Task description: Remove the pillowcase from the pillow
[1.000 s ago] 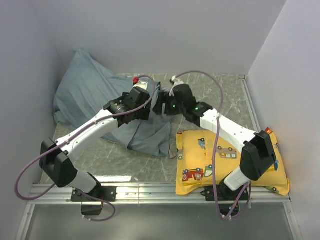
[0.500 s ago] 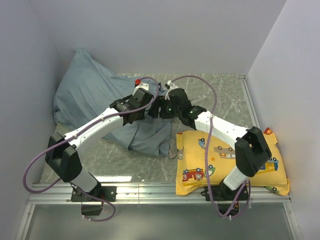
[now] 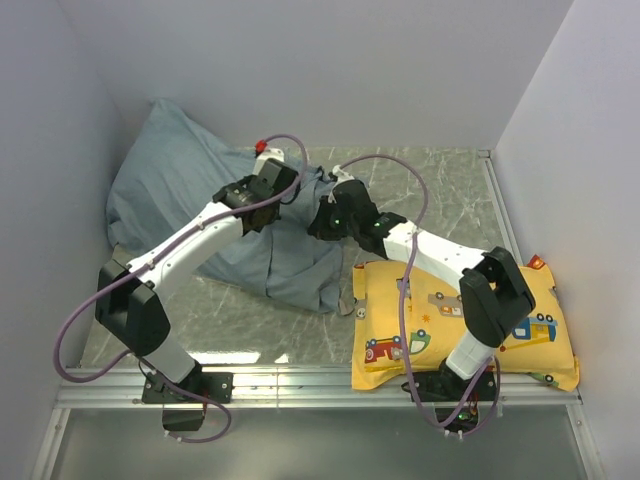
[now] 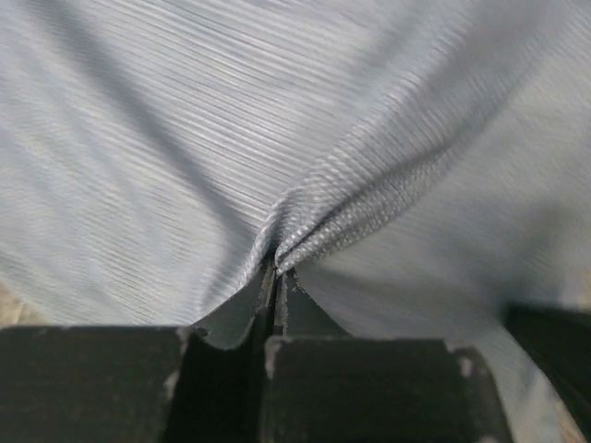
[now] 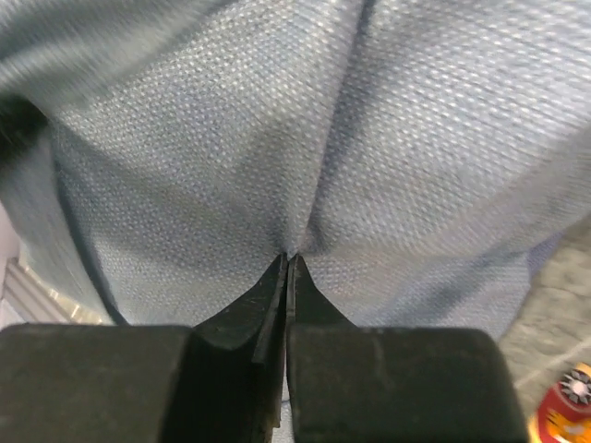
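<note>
Pinching one pillowcase (image 3: pixel 175 180) in two spots! Nipping a raised fold between the closed tips of the left gripper (image 4: pixel 279 269); squeezing a crease the same way in the right gripper (image 5: pixel 288 258). Cloth everywhere ahead of both finger pairs. Spotting one yellow pillow (image 3: pixel 520 335) back behind the right fingers.

The pillowcase (image 3: pixel 180 180) fills most of both wrist views and is blurred in the left one. From above, the tips of the left gripper (image 4: pixel 277 269) and right gripper (image 5: pixel 288 260) cannot be made out.
</note>
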`<move>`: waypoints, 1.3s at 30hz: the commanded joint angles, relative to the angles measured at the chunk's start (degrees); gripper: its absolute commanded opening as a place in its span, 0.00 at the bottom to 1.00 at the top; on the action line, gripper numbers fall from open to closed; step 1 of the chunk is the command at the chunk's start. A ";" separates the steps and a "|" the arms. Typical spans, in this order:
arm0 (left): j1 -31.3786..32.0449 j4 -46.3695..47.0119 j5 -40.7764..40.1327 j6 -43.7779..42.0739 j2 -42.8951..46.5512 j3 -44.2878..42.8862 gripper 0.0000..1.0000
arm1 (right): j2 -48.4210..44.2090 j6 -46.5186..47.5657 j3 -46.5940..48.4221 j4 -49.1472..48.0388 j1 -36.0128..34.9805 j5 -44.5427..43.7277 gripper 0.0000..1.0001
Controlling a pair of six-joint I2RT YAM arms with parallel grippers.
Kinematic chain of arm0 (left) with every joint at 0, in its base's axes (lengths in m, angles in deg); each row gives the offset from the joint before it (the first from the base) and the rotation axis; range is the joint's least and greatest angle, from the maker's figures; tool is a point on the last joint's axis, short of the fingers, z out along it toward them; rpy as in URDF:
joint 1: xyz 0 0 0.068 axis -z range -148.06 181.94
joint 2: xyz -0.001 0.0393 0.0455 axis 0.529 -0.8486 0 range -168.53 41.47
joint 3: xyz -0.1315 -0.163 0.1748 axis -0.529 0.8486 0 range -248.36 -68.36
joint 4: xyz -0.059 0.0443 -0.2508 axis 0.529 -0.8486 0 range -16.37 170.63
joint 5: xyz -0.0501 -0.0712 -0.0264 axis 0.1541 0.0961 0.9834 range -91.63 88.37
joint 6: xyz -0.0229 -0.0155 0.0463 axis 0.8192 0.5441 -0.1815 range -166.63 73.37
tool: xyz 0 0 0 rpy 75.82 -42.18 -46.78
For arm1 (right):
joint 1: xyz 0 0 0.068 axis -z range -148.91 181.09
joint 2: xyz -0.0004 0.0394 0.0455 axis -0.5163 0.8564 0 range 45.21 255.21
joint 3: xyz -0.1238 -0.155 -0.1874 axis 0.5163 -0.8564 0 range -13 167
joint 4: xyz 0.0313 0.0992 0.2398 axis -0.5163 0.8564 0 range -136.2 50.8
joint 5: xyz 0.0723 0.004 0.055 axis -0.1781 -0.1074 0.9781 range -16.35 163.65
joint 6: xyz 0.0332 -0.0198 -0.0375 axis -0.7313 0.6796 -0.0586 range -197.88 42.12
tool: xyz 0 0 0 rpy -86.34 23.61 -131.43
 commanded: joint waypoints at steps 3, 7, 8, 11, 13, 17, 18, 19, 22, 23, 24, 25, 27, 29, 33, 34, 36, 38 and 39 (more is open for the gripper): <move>-5.85 0.69 -2.66 -0.59 3.59 -4.16 0.00 | -6.57 1.92 -1.91 2.47 4.08 -5.69 0.00; -11.38 2.80 1.90 -0.42 6.75 -3.73 0.01 | -9.30 2.19 -4.46 4.49 8.83 -8.13 0.00; -13.83 3.41 3.22 -0.24 7.02 -3.55 0.00 | -10.26 2.19 -5.68 4.84 11.53 -8.85 0.00; -18.75 5.25 5.33 0.37 6.76 -2.77 0.00 | -11.06 1.84 -7.80 5.29 16.90 -9.12 0.00; -21.31 5.78 9.27 1.16 5.19 -2.06 0.01 | -10.54 1.84 -7.89 5.90 18.84 -9.03 0.00; -24.49 7.72 19.57 3.88 2.98 0.31 0.00 | -7.91 2.36 -7.28 6.08 19.47 -8.16 0.00; -24.49 8.42 23.93 4.59 2.80 0.93 0.00 | -6.86 2.28 -7.10 5.73 19.21 -7.02 0.00; -24.23 10.51 26.06 5.20 2.98 3.02 0.01 | -6.50 2.28 -7.02 5.29 18.60 -6.49 0.00; -22.03 12.73 27.23 8.10 2.89 6.80 0.00 | -6.23 3.77 -4.04 8.17 13.69 -10.77 0.12; -20.90 14.21 27.14 9.24 2.98 7.87 0.01 | -6.58 4.21 -2.37 8.97 11.15 -12.53 0.19; -20.54 15.01 27.40 9.77 3.07 8.83 0.01 | -7.63 4.82 -1.66 9.67 9.82 -14.46 0.27; -20.27 15.80 28.10 10.30 3.41 10.76 0.00 | -8.33 5.17 -1.04 11.07 8.85 -15.52 0.44; -19.92 18.09 28.54 11.71 3.86 12.53 0.01 | -10.78 5.79 0.45 13.01 5.94 -18.15 0.64; -19.74 19.32 28.81 12.67 4.56 14.29 0.01 | -12.64 6.14 0.89 14.16 4.27 -19.75 0.70; -19.22 21.78 28.90 13.73 5.26 16.05 0.00 | -16.86 6.06 0.28 13.82 0.76 -19.76 0.81; -19.22 22.05 28.90 13.91 5.26 16.22 0.00 | -16.43 6.06 1.24 13.81 0.14 -17.58 0.81; -18.95 22.66 28.98 14.52 5.00 16.23 0.01 | -12.06 6.32 4.04 15.90 -2.31 -17.47 0.82; -18.95 22.75 29.42 15.05 4.47 15.70 0.01 | -8.53 6.67 8.00 16.54 -3.46 -16.43 0.83; -18.95 22.75 29.42 15.14 3.95 14.92 0.01 | -5.21 6.41 9.06 16.10 -3.64 -15.11 0.83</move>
